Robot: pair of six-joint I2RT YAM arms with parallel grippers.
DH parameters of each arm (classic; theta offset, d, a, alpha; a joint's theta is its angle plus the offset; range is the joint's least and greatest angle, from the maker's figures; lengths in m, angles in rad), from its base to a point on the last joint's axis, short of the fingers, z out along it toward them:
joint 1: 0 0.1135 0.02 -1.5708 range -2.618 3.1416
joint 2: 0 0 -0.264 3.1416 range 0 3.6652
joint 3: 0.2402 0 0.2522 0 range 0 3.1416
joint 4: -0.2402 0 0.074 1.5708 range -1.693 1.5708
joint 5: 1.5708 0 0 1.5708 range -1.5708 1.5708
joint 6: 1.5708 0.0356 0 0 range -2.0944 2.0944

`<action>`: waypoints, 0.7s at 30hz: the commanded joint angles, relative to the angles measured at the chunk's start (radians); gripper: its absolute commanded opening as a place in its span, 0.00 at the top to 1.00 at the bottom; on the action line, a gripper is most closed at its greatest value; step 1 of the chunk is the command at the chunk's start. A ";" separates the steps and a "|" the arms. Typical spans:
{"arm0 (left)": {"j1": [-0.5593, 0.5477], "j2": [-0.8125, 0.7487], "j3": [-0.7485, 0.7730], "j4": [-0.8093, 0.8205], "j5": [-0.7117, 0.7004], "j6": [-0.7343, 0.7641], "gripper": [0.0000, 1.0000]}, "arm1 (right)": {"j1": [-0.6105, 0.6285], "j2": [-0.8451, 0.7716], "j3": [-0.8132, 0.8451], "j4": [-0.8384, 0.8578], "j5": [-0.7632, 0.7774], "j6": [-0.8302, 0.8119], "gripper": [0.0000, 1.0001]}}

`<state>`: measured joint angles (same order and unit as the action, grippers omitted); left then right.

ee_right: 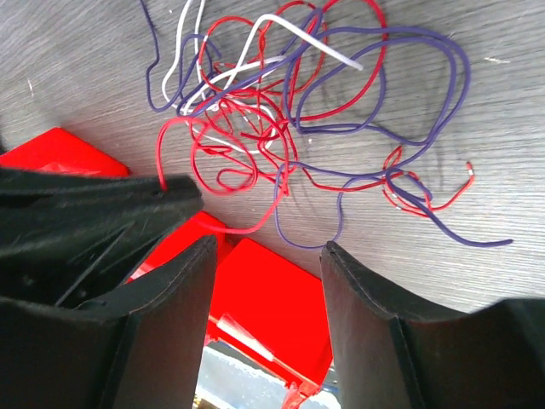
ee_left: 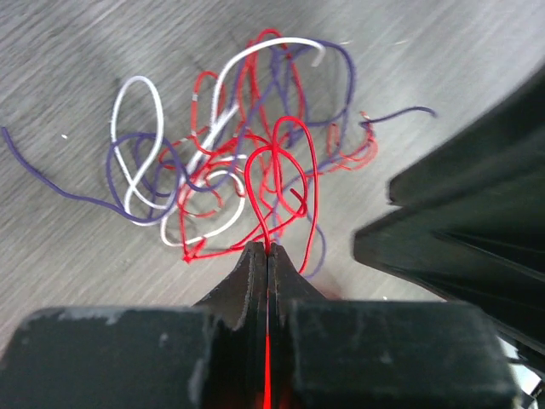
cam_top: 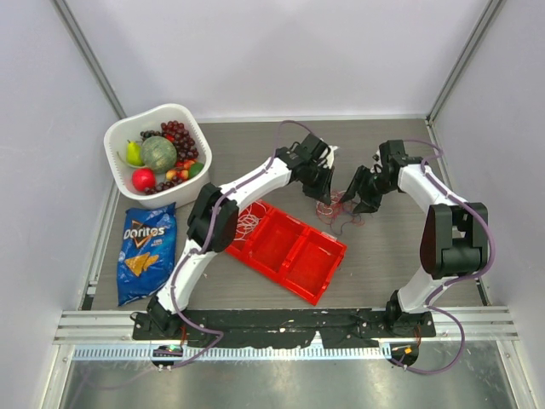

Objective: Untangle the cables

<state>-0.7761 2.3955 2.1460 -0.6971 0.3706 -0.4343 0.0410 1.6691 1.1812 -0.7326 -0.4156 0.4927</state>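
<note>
A tangled bunch of thin red, white and purple cables [cam_top: 338,207] lies on the grey table between the two arms; it shows close in the left wrist view [ee_left: 247,162] and the right wrist view [ee_right: 289,128]. My left gripper [ee_left: 268,251] is shut on a red cable [ee_left: 274,183] at the near edge of the bunch. In the top view it [cam_top: 322,189] sits just left of the bunch. My right gripper [ee_right: 266,251] is open and empty, above the table just right of the bunch [cam_top: 360,194]. A white cable [cam_top: 245,225] lies in the red tray.
The red three-compartment tray [cam_top: 298,256] lies just in front of the cables; its corner shows in the right wrist view [ee_right: 272,315]. A white bowl of fruit [cam_top: 157,149] stands at the back left. A blue Doritos bag [cam_top: 145,251] lies at the left.
</note>
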 commanded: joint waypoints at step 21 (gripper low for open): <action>0.001 -0.392 0.002 0.030 0.134 0.039 1.00 | 0.054 0.080 0.031 0.091 0.086 0.072 0.47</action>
<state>-0.7761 2.1628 2.1338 -0.7055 0.5350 -0.4290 0.0978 1.7489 1.1770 -0.6346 -0.4152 0.5819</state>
